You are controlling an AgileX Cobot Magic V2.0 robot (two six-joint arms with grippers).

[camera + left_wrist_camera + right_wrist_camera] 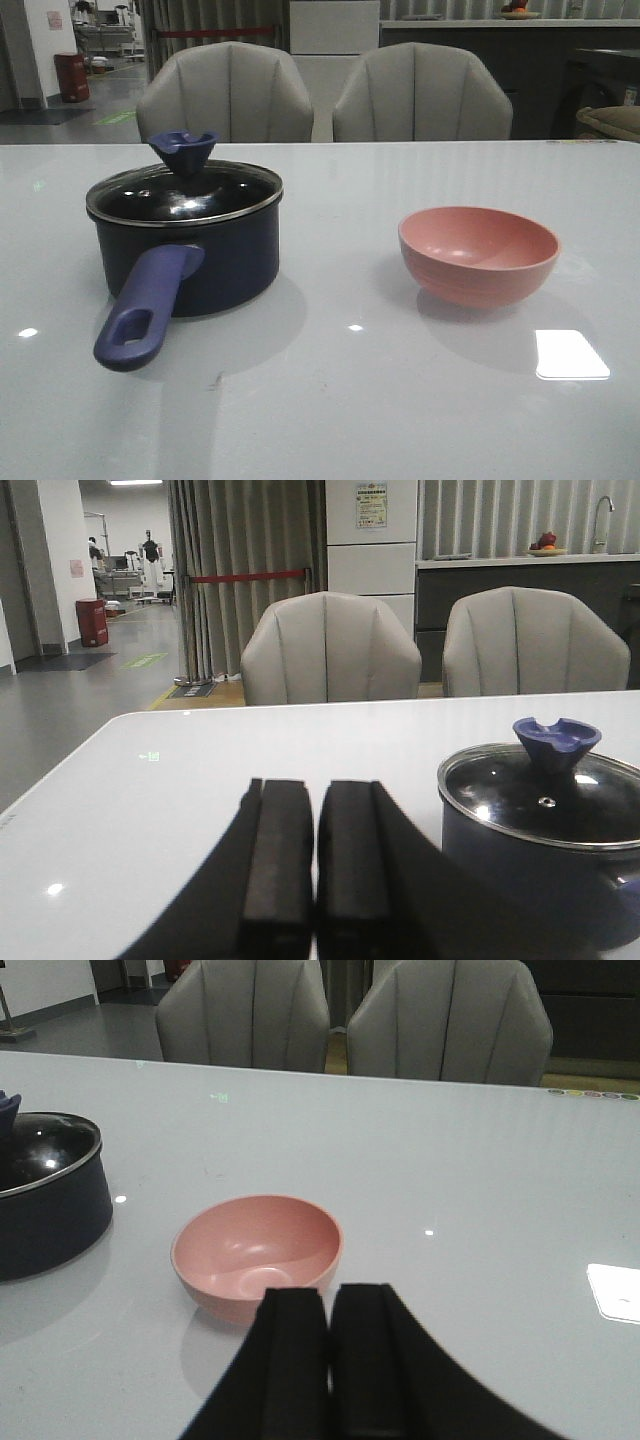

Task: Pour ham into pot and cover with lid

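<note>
Our left tool [316,880] and right tool [329,1360] are both closed on nothing, low over the desk [330,400]. Just ahead of the right one sits the pink bowl [256,1250], empty inside. Beside the left one stands the pot [185,250], its lid [185,192] on; through the dark glass we cannot make out any ham.

Glossy white table [330,420] with ceiling-light glare. Behind its far edge, two grey padded shell-back chairs [225,92] [421,92] side by side. Grey pleated curtain [245,575] behind, with red barrier strap [247,577] across it. White cabinet [371,540], dark counter with steel tap [601,518]. Grey polished floor [90,695]; red bin [91,622] against white wall.
</note>
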